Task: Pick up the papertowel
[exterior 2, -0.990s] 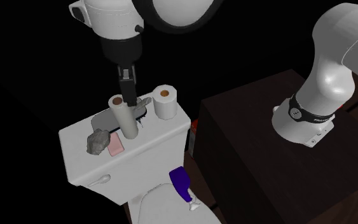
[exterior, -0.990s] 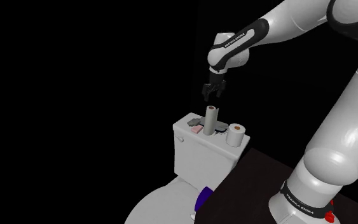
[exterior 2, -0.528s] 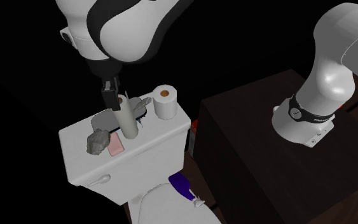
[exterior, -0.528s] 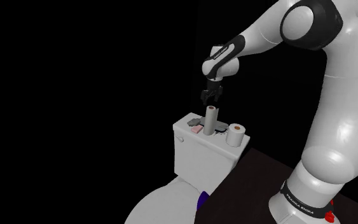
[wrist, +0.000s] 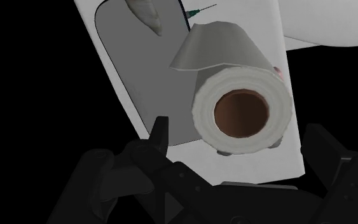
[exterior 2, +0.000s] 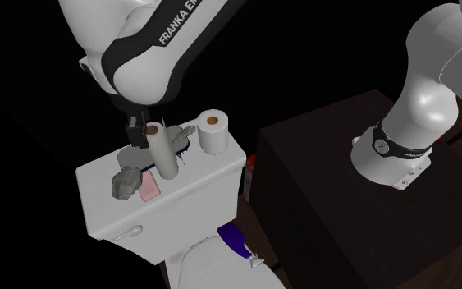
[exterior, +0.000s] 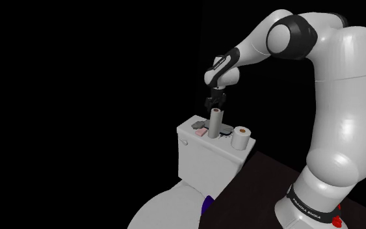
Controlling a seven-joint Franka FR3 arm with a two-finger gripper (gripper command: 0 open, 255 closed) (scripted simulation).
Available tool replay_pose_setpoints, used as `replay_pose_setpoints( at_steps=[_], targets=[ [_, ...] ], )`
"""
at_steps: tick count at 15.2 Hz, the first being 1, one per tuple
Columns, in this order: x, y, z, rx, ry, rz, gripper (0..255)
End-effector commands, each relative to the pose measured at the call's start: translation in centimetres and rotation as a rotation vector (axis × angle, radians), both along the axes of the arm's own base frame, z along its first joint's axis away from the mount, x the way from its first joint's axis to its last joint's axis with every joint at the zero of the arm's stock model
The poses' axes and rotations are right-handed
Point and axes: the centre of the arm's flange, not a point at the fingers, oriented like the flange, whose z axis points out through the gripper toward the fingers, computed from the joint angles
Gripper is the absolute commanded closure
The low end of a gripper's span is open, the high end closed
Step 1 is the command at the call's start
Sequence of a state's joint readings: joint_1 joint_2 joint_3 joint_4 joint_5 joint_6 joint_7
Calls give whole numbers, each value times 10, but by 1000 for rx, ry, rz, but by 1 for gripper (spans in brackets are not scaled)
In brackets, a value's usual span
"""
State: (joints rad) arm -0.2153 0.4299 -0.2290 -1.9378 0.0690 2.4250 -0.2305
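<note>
Toilet tank point(exterior 2: 126, 215): papertowel point(exterior 2: 166, 158), small roll point(exterior 2: 213, 136), grey lump point(exterior 2: 125, 185).

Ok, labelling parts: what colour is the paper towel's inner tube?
Brown. The paper towel roll shows its tube best in the wrist view.

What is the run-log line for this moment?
stage: pre-grasp | paper towel: upright on toilet tank, not held | gripper: open, beside its top, no contact

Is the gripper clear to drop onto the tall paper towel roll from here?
Probably not: the gripper hangs beside the top of the paper towel roll, jaws open, nothing between.
</note>
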Motion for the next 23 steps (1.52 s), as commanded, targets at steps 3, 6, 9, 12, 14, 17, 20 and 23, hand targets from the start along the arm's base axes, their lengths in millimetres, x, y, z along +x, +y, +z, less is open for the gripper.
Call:
replay_pose_setpoints(
  at_steps=[3, 6, 9, 12, 14, 17, 20, 23],
  targets=[
    [-1, 0, -24, 0, 0, 0, 0],
    [0, -1, -24, 0, 0, 0, 255],
    [0, 0, -24, 0, 0, 0, 255],
    [-1, -1, -24, 0, 0, 0, 255],
    [0, -1, -24, 0, 0, 0, 255],
    [-1, 0, -14, 0, 0, 0, 255],
    [-1, 0, 2, 0, 0, 0, 255],
    [-1, 0, 18, 0, 0, 0, 255]
  ],
)
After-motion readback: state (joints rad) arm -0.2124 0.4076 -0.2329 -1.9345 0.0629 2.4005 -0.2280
